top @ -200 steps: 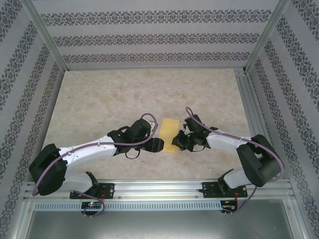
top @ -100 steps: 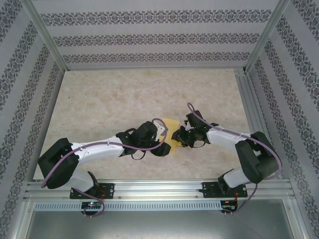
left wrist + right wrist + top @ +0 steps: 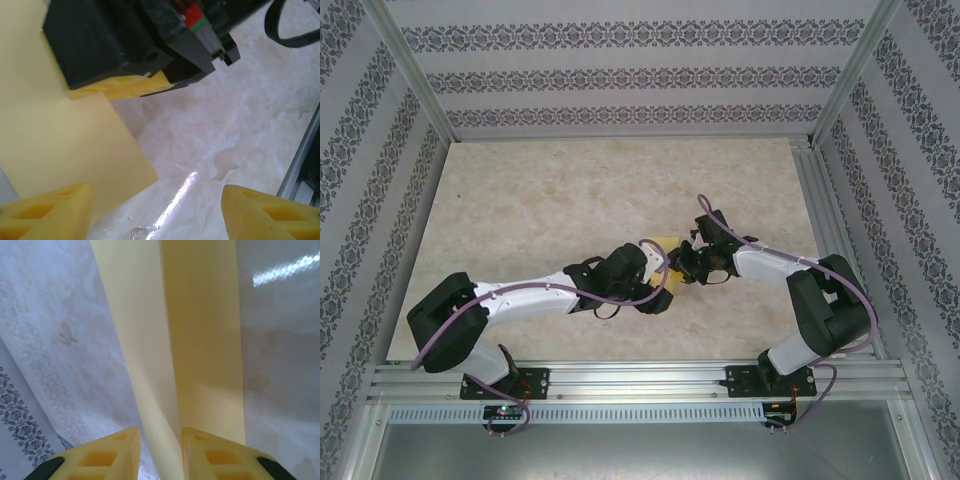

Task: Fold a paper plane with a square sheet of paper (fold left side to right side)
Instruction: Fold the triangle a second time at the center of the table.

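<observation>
**Two arms nose to nose over the yellow sheet**

The left gripper [image 3: 157,212] is held above the table with its jaws wide apart. One finger is at the edge of the sheet of paper [image 3: 60,145], the other over bare table [image 3: 540,200]. Its arm stretches in flat from the left. The right gripper [image 3: 160,455] faces it, jaws narrow, with a raised fold of the sheet running between its fingers. I cannot tell whether they pinch it. From above, both grippers cover most of the sheet, near the middle front of the table, so its outline is hard to make out.

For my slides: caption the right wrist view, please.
The right gripper, slightly open, straddles the folded pale-yellow paper.
</observation>
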